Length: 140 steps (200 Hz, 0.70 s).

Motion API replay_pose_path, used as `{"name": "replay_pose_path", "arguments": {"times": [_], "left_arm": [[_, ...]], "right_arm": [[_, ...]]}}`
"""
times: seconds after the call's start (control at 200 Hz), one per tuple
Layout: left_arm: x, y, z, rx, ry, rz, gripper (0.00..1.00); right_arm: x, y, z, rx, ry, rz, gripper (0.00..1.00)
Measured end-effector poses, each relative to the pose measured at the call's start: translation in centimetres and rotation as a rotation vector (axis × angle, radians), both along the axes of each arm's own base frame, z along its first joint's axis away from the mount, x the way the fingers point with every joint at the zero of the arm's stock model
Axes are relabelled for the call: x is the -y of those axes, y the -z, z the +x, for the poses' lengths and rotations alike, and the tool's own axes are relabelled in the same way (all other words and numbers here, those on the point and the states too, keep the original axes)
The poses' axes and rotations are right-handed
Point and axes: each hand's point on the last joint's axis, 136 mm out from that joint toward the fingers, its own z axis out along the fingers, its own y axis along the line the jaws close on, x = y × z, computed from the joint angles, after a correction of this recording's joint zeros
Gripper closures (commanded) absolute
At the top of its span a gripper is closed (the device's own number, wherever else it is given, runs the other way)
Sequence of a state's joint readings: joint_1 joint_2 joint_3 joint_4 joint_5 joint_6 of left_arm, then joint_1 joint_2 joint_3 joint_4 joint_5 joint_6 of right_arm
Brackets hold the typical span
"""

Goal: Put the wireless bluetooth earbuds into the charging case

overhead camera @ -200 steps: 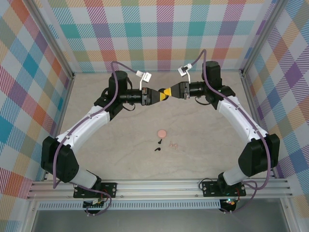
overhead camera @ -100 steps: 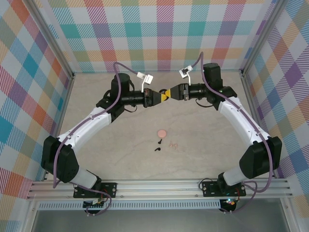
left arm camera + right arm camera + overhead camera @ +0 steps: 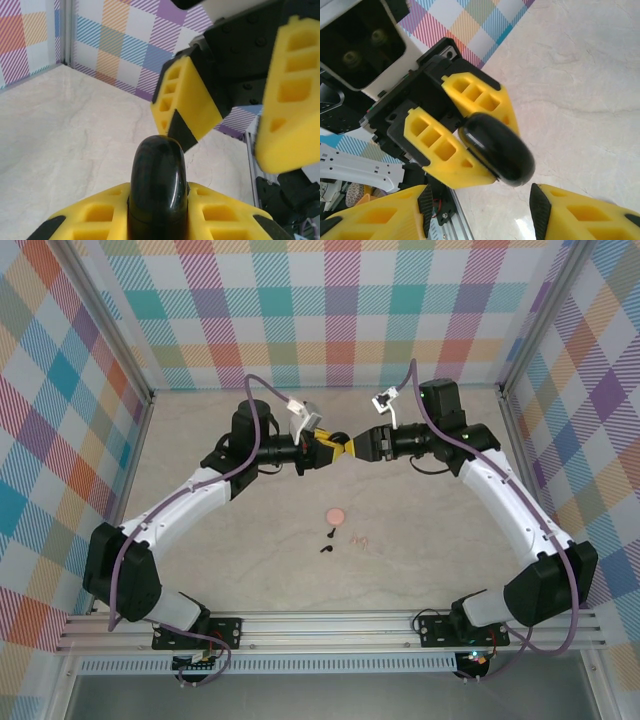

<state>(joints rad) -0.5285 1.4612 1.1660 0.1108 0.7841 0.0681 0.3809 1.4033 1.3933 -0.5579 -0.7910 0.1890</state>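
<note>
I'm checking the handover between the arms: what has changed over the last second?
The right gripper opened and let go of the black case. The left gripper keeps it pinched and has rolled its wrist; the right one drifted slightly nearer the bases. The pink case, black earbuds and pink earbuds lie unmoved.

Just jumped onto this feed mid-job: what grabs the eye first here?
Above the far middle of the table, the left hand is shut on a black round case, and the right hand stands open right in front of it, tip to tip. Nearer the bases, a pink round case, black earbuds and pale pink earbuds lie loose on the tabletop.
</note>
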Motion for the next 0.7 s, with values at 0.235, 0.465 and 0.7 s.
{"name": "replay_pose_path", "arguments": {"times": [0.235,0.465,0.7], "left_arm": [[0.2,-1.1,-1.5,0.089,0.048,-0.003,0.78],[0.3,-1.2,-2.0,0.128,0.074,0.003,0.8],[0.4,-0.7,-2.2,0.156,0.088,0.028,0.79]], "right_arm": [[-0.1,0.6,-0.4,-0.004,-0.006,-0.027,0.42],[-0.2,0.7,-0.7,0.003,-0.014,-0.047,0.42],[0.0,1.1,-0.4,0.006,0.012,-0.072,0.42]]}}
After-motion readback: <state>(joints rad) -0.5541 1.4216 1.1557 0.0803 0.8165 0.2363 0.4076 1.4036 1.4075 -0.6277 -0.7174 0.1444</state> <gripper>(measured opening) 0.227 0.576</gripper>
